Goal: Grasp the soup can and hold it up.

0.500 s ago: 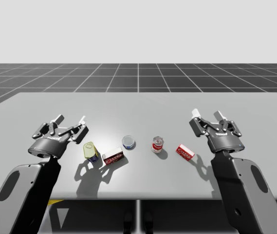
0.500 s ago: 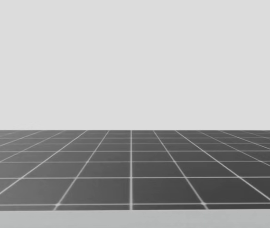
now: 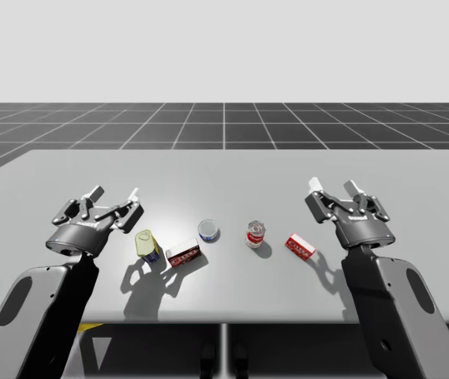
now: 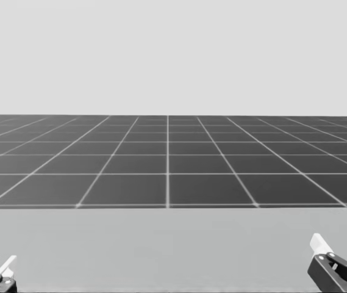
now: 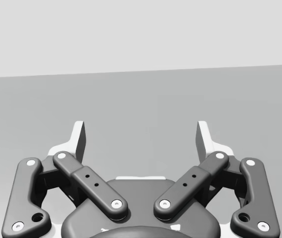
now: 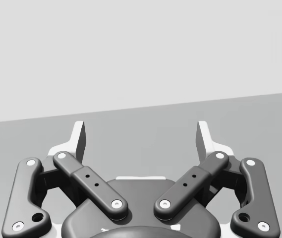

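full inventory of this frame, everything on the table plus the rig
soup can: 1, red and white, upright, mid-table
low can: 1, blue top, left of the soup can
left box: 1, red, between the yellow container and the low can, nearer the front edge
right box: 1, red, right of the soup can
yellow container: 1, yellow-green, leftmost item, next to the left gripper
table: 1, grey
floor: 1, dark with a light grid, behind the table
left gripper: 1, dark with white fingertips, open, over the table's left part
right gripper: 1, dark with white fingertips, open, over the table's right part
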`<act>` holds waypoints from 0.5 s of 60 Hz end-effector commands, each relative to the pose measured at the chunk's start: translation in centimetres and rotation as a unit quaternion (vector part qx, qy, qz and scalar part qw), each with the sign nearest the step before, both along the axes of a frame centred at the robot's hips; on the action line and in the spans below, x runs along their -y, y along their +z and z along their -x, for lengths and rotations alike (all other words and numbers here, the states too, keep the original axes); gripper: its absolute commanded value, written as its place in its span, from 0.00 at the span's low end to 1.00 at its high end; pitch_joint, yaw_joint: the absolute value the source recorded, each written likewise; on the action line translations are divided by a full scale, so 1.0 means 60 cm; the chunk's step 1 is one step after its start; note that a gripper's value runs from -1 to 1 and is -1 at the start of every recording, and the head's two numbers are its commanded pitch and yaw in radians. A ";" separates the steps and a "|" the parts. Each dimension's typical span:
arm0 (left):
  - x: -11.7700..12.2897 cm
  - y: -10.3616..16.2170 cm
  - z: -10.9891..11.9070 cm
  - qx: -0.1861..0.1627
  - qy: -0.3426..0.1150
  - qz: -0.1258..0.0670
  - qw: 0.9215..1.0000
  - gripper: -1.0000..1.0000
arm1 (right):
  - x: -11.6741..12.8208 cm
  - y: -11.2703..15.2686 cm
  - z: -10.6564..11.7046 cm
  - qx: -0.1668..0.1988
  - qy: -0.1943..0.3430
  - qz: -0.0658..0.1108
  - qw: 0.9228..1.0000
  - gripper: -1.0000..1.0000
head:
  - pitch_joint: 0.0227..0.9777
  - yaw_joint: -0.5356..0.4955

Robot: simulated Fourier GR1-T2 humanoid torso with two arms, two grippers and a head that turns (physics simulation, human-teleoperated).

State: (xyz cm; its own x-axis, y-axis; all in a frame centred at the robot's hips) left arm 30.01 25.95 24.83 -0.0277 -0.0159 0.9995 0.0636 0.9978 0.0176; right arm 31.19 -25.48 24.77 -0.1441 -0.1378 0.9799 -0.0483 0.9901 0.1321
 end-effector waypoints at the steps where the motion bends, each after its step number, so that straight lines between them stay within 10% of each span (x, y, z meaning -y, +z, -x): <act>1: 0.000 0.000 0.000 -0.001 0.000 0.000 1.000 0.00 | 0.001 -0.001 -0.001 -0.003 0.000 0.000 1.000 0.00 | 0.34 0.50; 30: 0.004 -0.001 -0.001 -0.003 -0.005 -0.004 1.000 0.00 | 0.002 -0.003 -0.004 -0.007 -0.004 0.006 1.000 0.00 | 0.75 0.41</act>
State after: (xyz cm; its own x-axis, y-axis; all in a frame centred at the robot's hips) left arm 30.08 25.84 24.77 -0.0230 -0.0222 0.9995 0.0701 0.9973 0.0238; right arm 31.35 -25.55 24.68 -0.1332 -0.1282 0.9828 -0.0424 0.9914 0.1236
